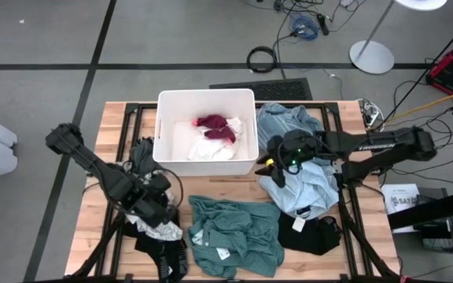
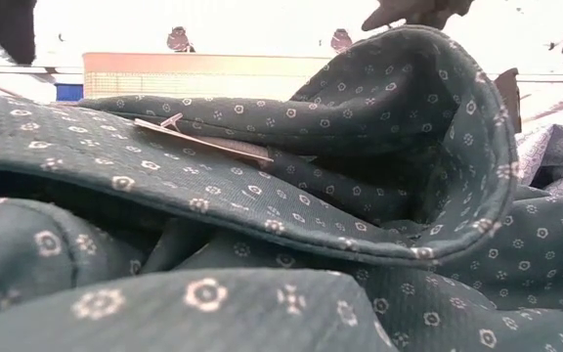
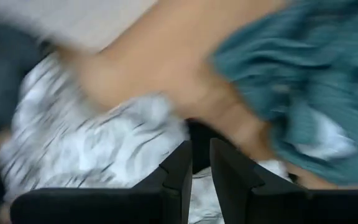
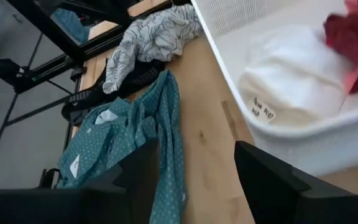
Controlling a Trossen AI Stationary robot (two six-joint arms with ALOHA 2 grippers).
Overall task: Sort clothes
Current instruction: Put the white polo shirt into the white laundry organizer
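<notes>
Dark red and white garments [image 1: 215, 130] are held in the white rectangular plastic bin [image 1: 162, 118]; beside it, teal dotted shirt [image 1: 230, 232], pale blue shirt [image 1: 305, 185] and others remain unsorted; left fingers [image 3: 201, 163] narrowed, right fingers [image 4: 194, 180] wide, empty.

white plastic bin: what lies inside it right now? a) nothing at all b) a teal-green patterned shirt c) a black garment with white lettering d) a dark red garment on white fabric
d: the high view shows a crumpled dark red fabric garment lying on folded white fabric inside the white rectangular plastic bin, while the teal-green patterned shirt lies spread on the wooden table outside it.
</notes>
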